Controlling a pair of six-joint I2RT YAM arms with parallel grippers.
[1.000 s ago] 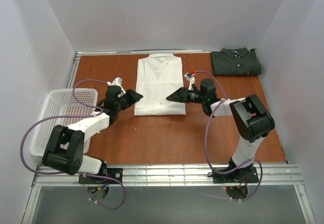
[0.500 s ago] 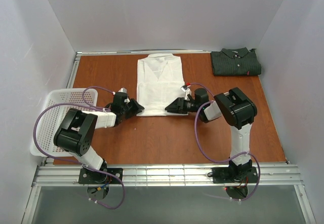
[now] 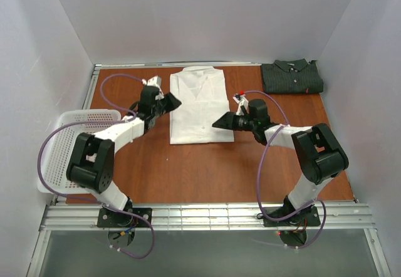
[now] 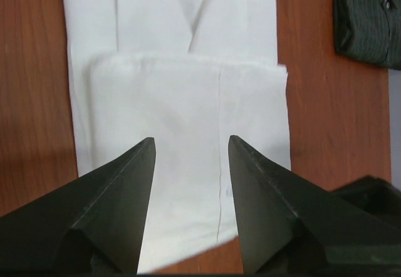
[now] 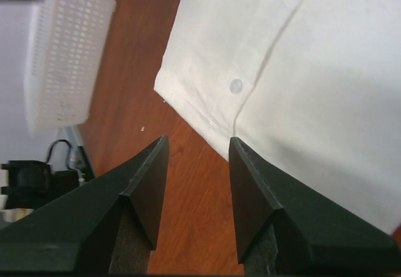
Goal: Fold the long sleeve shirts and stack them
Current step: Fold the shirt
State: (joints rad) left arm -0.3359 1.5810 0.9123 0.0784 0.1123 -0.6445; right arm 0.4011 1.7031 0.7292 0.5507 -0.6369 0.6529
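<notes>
The white long sleeve shirt [image 3: 200,104] lies folded flat in the middle of the table, collar at the far end. The dark striped long sleeve shirt [image 3: 292,78] lies folded at the far right corner. My left gripper [image 3: 177,100] hovers at the white shirt's left edge, open, nothing between its fingers. In the left wrist view the left gripper [image 4: 191,140] looks across the white shirt [image 4: 188,101], with the dark shirt [image 4: 369,20] beyond. My right gripper [image 3: 217,123] is open at the white shirt's near right edge. The right wrist view shows the right gripper [image 5: 198,140] over bare wood beside the white shirt's corner [image 5: 207,120].
A white mesh basket [image 3: 66,148] stands at the table's left edge, partly off it, and the right wrist view has the basket [image 5: 62,57] too. White walls close the table on the left, back and right. A metal rail [image 3: 207,217] runs along the front.
My left gripper has left the white shirt's near left corner, gone farther along its left edge and opened wider. My right gripper has drawn back slightly to the right. The shirts lie as before.
</notes>
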